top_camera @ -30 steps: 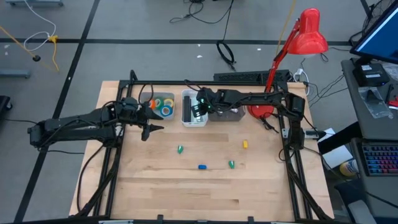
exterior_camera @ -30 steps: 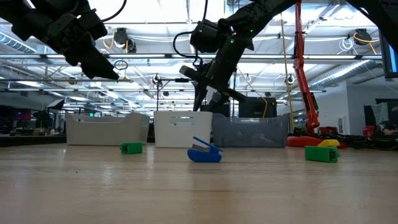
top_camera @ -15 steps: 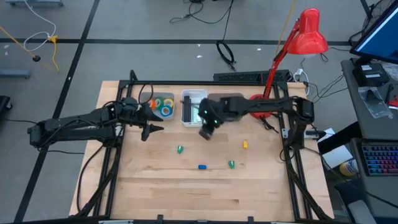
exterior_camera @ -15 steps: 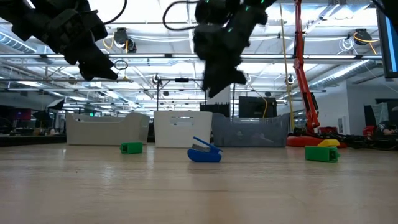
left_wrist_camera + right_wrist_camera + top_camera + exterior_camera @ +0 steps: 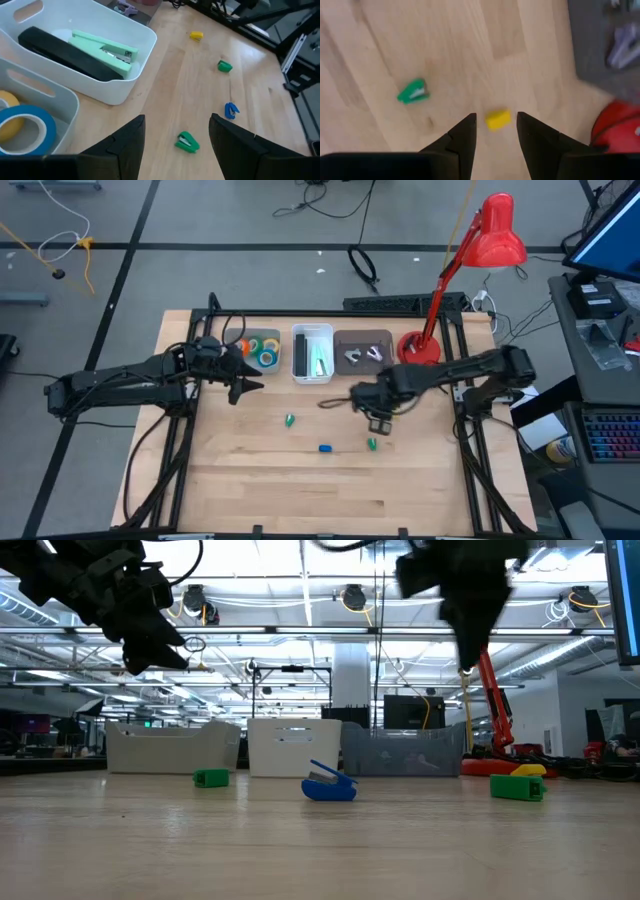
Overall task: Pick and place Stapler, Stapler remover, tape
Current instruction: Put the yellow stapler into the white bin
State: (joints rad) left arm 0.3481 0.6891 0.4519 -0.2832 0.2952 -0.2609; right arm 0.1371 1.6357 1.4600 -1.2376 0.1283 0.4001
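My right gripper (image 5: 378, 420) hangs open above the table, its fingers either side of a small yellow stapler without touching it; a green one (image 5: 412, 91) lies nearby. In the high view the gripper hides the yellow one. Further small staplers lie on the wood: green (image 5: 289, 420), blue (image 5: 325, 448), green (image 5: 372, 444). A black stapler (image 5: 65, 52) and a green stapler (image 5: 105, 49) lie in the white bin (image 5: 312, 352). The tape rolls (image 5: 262, 350) sit in the bin to its left; blue tape (image 5: 25, 127) shows. My left gripper (image 5: 240, 385) waits open beside that bin.
A grey bin (image 5: 362, 352) holding staple removers stands right of the white bin. The red desk lamp's base (image 5: 418, 348) sits at the table's far right, with its arm rising above. Black frame rails run along the table's left and right sides. Bare wood lies toward the near edge.
My right gripper has swung from above the white bin toward the table's near and right side, and now hangs over the yellow stapler. The left arm has kept still.
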